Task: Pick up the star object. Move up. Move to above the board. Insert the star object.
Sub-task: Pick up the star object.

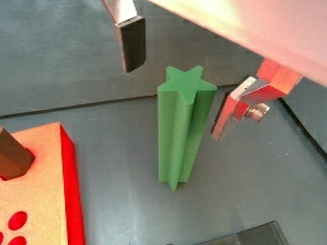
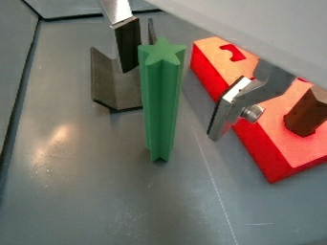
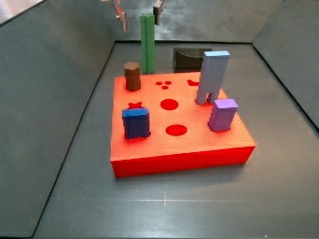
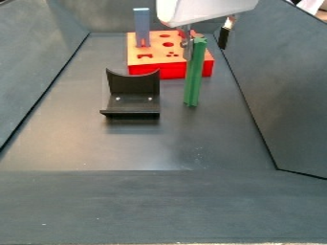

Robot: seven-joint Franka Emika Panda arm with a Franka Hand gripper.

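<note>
One green star rod (image 2: 161, 100) stands upright on the dark worktop (image 4: 141, 144), its long axis vertical and its star-shaped end pointing up. It stands just behind the single red board (image 3: 181, 149) in a side view, off the board. The board carries four pegs: a brown cylinder (image 3: 132, 76), a tall grey-blue block (image 3: 214, 75), a blue one (image 3: 136, 122) and a purple one (image 3: 223, 114). One fixture (image 4: 129, 94) sits near the rod. The tool (image 1: 179, 62) is open around the rod's top (neither finger touches it).
</note>
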